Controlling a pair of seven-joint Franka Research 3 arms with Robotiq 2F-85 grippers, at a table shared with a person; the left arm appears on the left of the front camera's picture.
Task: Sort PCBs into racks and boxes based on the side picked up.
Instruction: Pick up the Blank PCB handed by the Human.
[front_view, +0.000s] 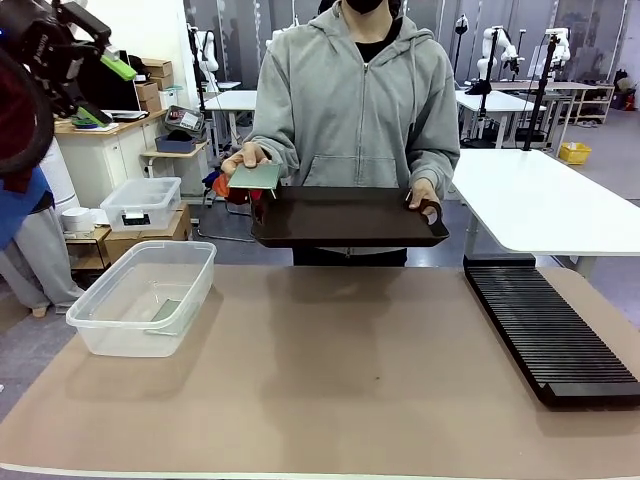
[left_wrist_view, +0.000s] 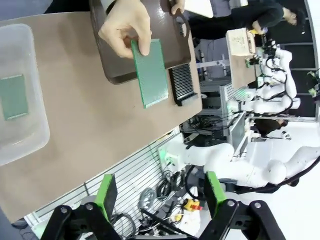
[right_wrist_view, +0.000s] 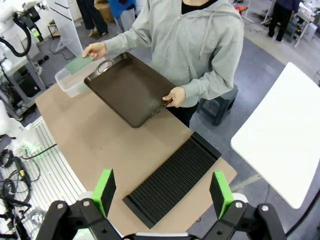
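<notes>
The left pincer (left_wrist_view: 160, 176) gapes wide, empty; one PCB (front_view: 166, 310) lies in the clear tub (front_view: 135, 345) at the left of the bench (front_view: 330, 380). A person's hand (front_view: 243, 158) holds the other PCB (front_view: 254, 177) at the left end of the dark tray (front_view: 345, 215). The black rack (front_view: 550, 330) lies at right; the right pincer (right_wrist_view: 162, 174) is wide, empty.

Bright even indoor light; soft shadows; wrist views fisheye-warped.

I see a clear, glossy plastic tub (front_view: 104, 338), a matt green PCB (front_view: 254, 177) and a ribbed matt-black rack (front_view: 550, 330).
</notes>
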